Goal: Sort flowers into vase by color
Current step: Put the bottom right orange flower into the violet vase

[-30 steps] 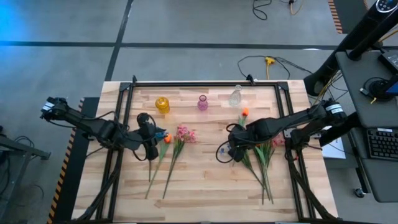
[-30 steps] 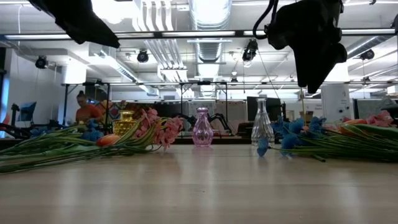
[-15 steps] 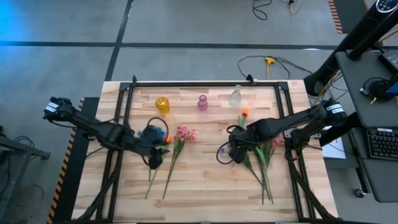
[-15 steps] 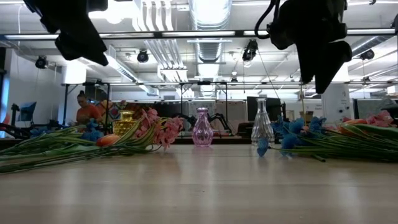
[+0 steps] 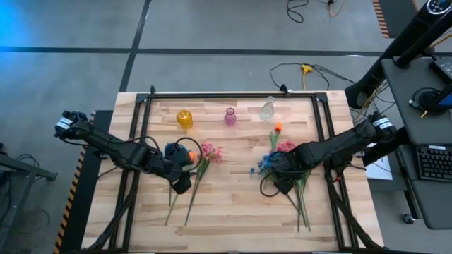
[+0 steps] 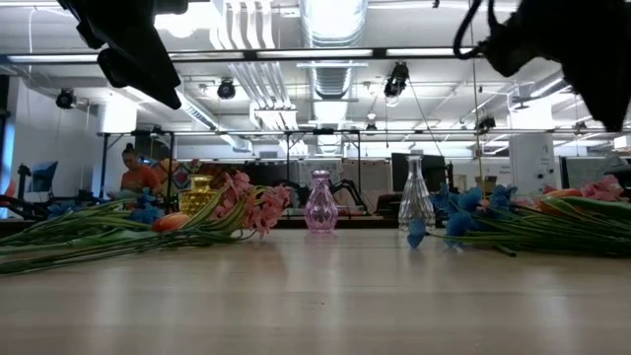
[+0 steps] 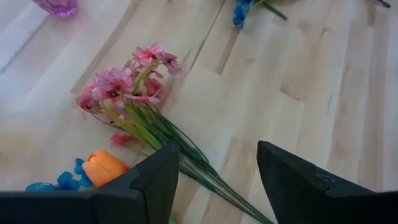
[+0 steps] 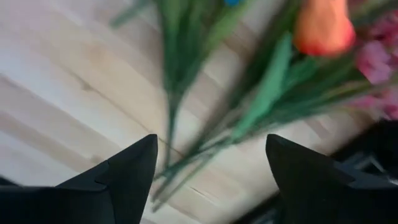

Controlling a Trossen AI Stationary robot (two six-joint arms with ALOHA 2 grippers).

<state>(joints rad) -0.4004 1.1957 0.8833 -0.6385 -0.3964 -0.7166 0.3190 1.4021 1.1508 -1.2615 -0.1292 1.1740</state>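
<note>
A: Left wrist view first: the left tool (image 7: pixel 214 180) is hanging over the wooden surface (image 7: pixel 292 74) with its fingers standing apart and nothing between them.

B: And what is lying nearest to it?

A: Green stems are running just ahead of the fingers. A pink spray (image 7: pixel 127 87) is lying beyond them, with an orange bud (image 7: pixel 102 167) and a bit of blue bloom (image 7: pixel 65 182) off to one side.

B: The right tool?

A: The right tool (image 8: pixel 211 174) is hovering over the other bunch, fingers wide apart and gripping nothing. Stems are lying directly under the gap, and an orange tulip bud (image 8: pixel 323 25) is sitting farther out.

B: And farthest off?

A: Seen from overhead, a yellow vase (image 5: pixel 184 118), a pink vase (image 5: pixel 230 116) and a clear vase (image 5: pixel 267 109) are standing in a row well beyond both tools. No flowers are standing in any of them.
</note>
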